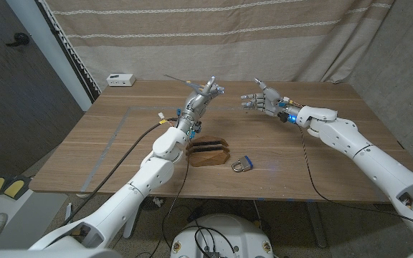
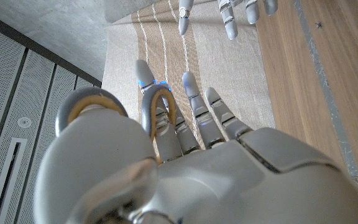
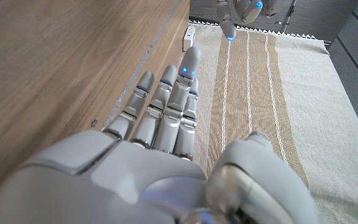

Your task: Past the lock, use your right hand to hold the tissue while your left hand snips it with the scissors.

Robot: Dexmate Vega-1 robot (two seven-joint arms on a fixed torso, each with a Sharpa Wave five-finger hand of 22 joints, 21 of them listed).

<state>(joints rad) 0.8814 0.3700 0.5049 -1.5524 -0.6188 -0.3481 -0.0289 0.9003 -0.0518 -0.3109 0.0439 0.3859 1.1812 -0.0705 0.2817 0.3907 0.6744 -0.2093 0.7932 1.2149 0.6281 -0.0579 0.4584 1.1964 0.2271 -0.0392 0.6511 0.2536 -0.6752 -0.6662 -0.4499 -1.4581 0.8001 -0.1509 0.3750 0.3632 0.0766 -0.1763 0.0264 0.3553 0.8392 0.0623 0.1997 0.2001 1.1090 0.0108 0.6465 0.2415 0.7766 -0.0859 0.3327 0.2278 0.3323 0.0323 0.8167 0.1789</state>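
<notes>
Warm brown wood grain across the bench (image 1: 335, 143), with a pale grey tape outline at nine o'clock. Beige curtain (image 1: 214, 36) at twelve o'clock, striped in thin white and tan bands. Silver-grey left hand (image 1: 205, 94) and right hand (image 1: 264, 99), small blue lights glowing on both. Grey scissors (image 2: 157, 109) with tan-lined handle loops. Dark brown wooden block (image 1: 208, 152) near centre; silver padlock (image 1: 241, 165) with a blue tag beside it. White box (image 1: 120, 79) at eleven o'clock. Black cables trailing off both arms.

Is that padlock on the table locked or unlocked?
Cannot tell. The padlock lies on its side near the wooden block; its shackle looks looped in, but it is too small to judge.
</notes>
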